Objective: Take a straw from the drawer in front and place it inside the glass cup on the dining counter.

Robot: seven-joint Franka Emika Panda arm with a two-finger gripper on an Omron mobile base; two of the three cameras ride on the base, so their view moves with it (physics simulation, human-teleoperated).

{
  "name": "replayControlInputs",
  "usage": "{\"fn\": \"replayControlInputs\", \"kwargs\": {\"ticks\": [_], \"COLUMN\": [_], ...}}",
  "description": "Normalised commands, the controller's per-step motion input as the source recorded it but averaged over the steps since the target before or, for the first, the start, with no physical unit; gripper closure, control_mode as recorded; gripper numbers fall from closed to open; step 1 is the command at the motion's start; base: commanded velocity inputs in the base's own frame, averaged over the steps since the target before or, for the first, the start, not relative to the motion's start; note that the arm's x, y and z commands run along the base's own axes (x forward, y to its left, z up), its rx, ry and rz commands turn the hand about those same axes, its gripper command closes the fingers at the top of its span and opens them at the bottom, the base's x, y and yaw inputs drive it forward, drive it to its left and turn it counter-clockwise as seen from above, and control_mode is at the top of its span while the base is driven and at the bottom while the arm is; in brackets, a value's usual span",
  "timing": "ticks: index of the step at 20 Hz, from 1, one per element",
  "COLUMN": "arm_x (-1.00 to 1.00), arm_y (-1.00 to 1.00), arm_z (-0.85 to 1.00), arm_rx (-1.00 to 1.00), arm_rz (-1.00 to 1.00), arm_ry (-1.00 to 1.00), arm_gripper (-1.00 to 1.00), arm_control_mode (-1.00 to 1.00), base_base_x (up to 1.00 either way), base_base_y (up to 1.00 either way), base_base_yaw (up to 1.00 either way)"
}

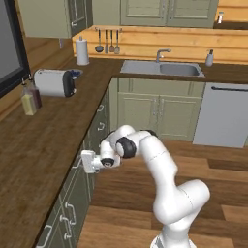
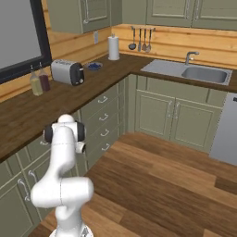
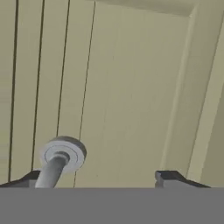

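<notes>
End effector (image 3: pixel 100 179) astride handle (image 3: pixel 54 168); its far end cut off.

Even, flat rendered light, no glare.
Both base views bright and slightly soft, coarse pixel edges; the table (image 1: pixel 43 145) carries faint shadows only. Hand view close on a pale green panel (image 3: pixel 131 87), soft, handle post (image 3: pixel 52 170) mildly blurred.
</notes>
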Motion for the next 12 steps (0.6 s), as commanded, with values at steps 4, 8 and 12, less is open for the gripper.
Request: {"fn": "replayControlInputs", "kwargs": {"ticks": [4,8,12], "arm_x": [-0.02,-0.28,-0.54], "arm_y": [0.63,0.45,-0.11], "arm_z": [-0.21,-0.28,-0.36], "arm_rx": [-0.69,-0.93,-0.80], "arm_rz": [-0.08,-0.14,-0.21], "arm_ry": [0.01,0.01,0.00], "arm_gripper": [1.00,1.00,1.00], "arm_control_mode": [-1.00,-1.00,-1.00], "base_base_x": [0.00,0.00,0.00], "base_base_y": [0.00,0.00,0.00], "base_base_yaw": [0.00,0.00,0.00]}}
